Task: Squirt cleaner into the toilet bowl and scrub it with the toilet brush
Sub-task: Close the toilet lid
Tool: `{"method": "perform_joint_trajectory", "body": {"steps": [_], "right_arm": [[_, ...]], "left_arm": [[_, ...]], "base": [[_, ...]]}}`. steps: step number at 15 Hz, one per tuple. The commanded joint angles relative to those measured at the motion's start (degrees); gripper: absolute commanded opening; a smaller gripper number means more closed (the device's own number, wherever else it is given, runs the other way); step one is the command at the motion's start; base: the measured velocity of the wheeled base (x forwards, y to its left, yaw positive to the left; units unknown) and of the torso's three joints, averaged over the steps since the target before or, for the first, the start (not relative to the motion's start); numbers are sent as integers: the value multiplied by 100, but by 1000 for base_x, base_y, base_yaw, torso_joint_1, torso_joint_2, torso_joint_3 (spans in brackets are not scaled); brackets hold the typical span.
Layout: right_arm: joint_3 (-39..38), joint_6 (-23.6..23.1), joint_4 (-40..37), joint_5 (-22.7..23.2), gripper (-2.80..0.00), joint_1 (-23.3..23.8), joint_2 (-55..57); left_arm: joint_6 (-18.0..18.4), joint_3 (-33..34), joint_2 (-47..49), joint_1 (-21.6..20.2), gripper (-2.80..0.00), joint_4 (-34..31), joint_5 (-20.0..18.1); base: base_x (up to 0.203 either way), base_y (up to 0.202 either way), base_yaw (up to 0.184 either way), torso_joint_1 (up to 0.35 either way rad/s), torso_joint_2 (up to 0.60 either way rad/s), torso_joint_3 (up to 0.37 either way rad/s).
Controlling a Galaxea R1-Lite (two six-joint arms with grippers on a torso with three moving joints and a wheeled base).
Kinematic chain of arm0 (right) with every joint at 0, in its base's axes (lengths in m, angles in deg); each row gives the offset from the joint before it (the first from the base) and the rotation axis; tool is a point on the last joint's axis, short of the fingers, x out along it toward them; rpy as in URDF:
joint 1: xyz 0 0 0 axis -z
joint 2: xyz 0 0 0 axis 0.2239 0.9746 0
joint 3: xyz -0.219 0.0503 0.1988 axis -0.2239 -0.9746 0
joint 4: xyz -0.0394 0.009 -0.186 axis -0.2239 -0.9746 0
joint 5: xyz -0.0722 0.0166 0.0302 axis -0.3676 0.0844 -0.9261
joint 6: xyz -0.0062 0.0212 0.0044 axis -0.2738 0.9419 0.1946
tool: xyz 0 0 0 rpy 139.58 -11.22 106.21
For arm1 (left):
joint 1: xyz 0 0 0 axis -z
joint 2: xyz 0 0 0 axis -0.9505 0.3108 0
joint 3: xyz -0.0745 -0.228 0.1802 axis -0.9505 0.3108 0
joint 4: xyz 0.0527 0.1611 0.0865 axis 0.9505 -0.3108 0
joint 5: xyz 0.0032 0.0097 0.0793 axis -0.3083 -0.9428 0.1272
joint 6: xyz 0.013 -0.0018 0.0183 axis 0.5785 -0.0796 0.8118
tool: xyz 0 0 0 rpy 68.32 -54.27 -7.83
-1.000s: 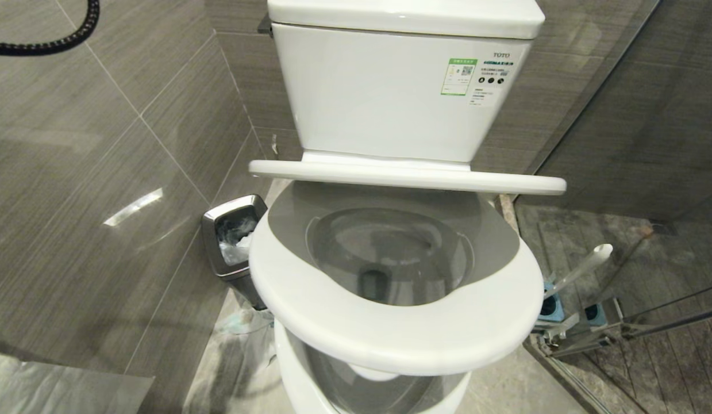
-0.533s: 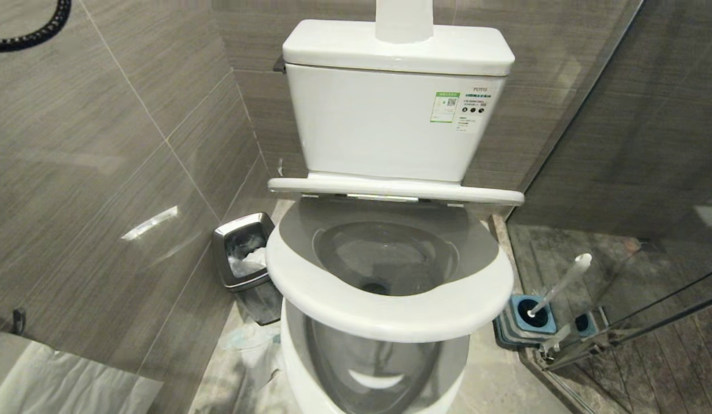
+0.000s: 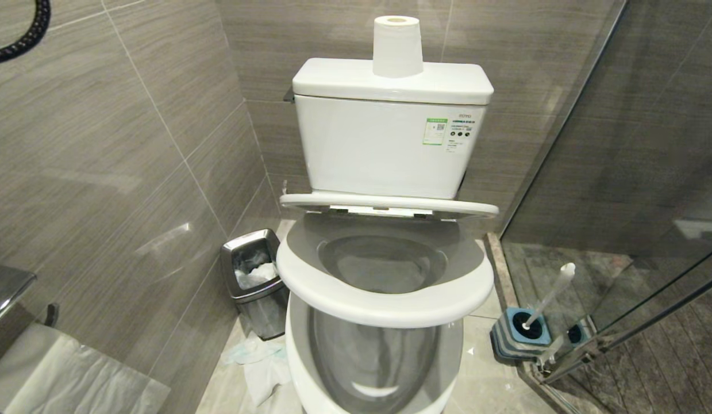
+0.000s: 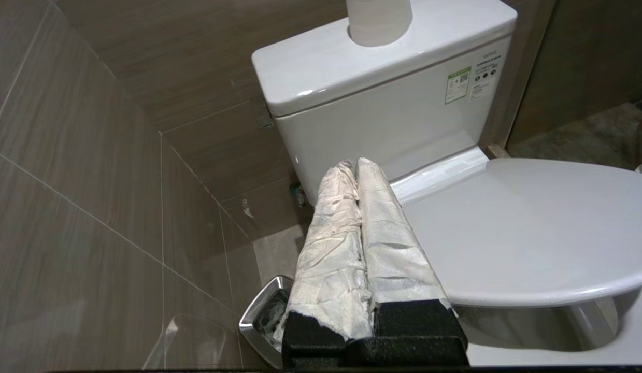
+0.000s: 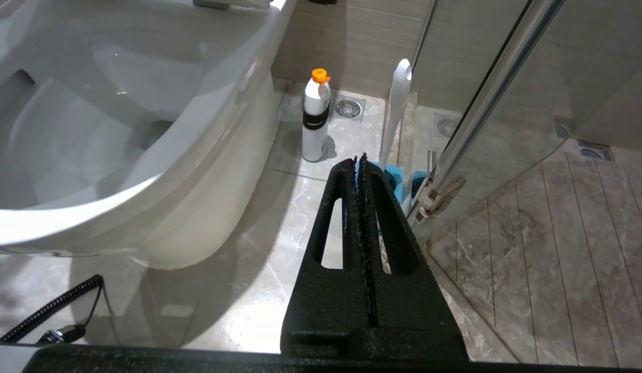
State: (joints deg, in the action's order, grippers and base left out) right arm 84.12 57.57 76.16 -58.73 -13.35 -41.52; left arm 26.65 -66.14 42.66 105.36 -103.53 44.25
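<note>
Right gripper (image 5: 359,163) hangs low beside the bowl (image 5: 144,155), fingers pressed together, empty. The bottle (image 5: 315,116) stands upright on the floor just ahead, the brush (image 5: 398,111) leaning in its holder. Left gripper (image 4: 358,168), also closed, is farther off.

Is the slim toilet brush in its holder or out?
In: the whitish-grey toilet brush stands, leaning, in its square blue-topped holder.

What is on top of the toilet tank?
A white toilet paper roll stands upright on the tank lid, near the middle. What is inside the tank cannot be seen, because the lid covers it.
</note>
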Motion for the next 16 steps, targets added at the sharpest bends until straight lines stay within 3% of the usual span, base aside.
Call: {"method": "perform_joint_trajectory", "body": {"steps": [1,3,6,8,11,14,16], "right_arm": [[-9,-2,3,4,-280,-2,2],[-7,-2,3,4,-280,-2,2],[-9,-2,3,4,-280,-2,2],[-9,-2,3,4,-280,-2,2],[-1,-2,3,4,-280,-2,2],[-3,-2,3,4,-280,-2,2],[0,-2,3,4,-280,-2,2]], "left_arm": [[-16,230,-78,15,-280,-2,-35],[-33,320,-32,156,-280,-9,-147],[40,191,258,189,-280,-8,-912],[242,121,466,343,-280,-28,-952],[809,142,793,585,-280,43,-938],[1842,328,1000,714,-280,442,-809],[2075,351,1183,783,-280,644,-682]], "base": [[0,0,0,5,3,32],[0,0,0,0,0,0],[0,0,0,0,0,0],[0,0,0,0,0,0],[0,0,0,0,0,0],[0,0,0,0,0,0],[0,0,0,0,0,0]]}}
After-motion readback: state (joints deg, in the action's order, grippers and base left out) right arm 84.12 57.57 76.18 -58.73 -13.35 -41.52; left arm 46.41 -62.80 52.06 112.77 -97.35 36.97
